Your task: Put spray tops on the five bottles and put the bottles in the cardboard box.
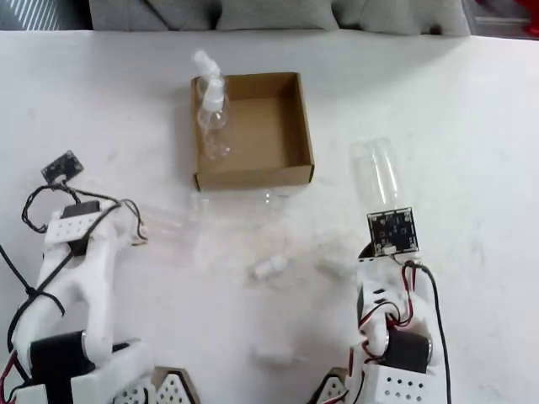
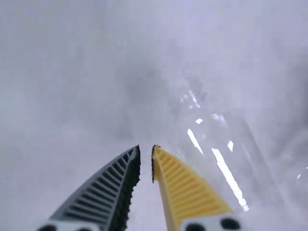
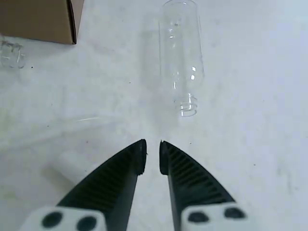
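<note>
- I find the left gripper (image 2: 146,155) jaws nearly together, gripping nothing, just beside a clear bottle (image 2: 216,149).
- Right gripper (image 3: 153,150) the same; an uncapped bottle (image 3: 182,57) lies ahead.
- Two capped bottles sit inside the cardboard box (image 1: 253,178).

two bottles in cardboard box (image 1: 271,126) | third bottle (image 1: 375,177) right of cardboard box

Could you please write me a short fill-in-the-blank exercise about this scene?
1. The capped bottles sit in the ____.
2. The uncapped bottle before the right gripper lies on the ____.
3. Its neck points ____ that gripper.
Missing words: cardboard box; table; toward.
</note>
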